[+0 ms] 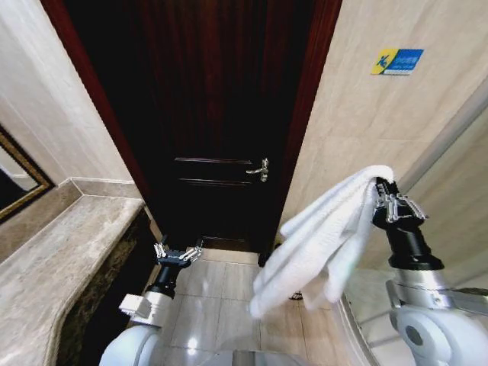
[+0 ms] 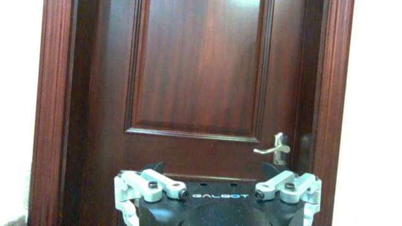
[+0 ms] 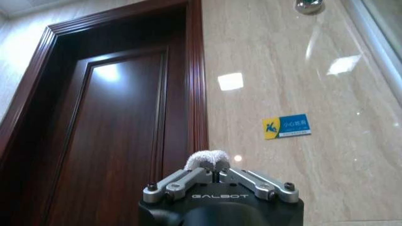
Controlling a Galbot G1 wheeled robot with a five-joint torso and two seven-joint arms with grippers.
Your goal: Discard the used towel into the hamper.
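White terry cloth hangs in heavy folds from the right gripper [image 1: 383, 185], which is raised at the robot's right with its jaws clamped on one end of the towel [image 1: 320, 236]; the rest of the fabric droops down and toward the middle of the head view, above the pale tiled floor [image 1: 213, 297]. In the right wrist view a small tuft of the towel [image 3: 208, 159] pokes out above the closed fingers [image 3: 182, 181]. The left gripper [image 1: 178, 254] sits low at the robot's left, jaws apart and holding nothing, pointed at the dark wooden door [image 1: 213, 114] with its metal lever handle [image 1: 260, 171]. A marble counter [image 1: 61, 259] runs along the left side. A blue-and-yellow sticker [image 1: 397, 61] is on the beige wall tile right of the door.
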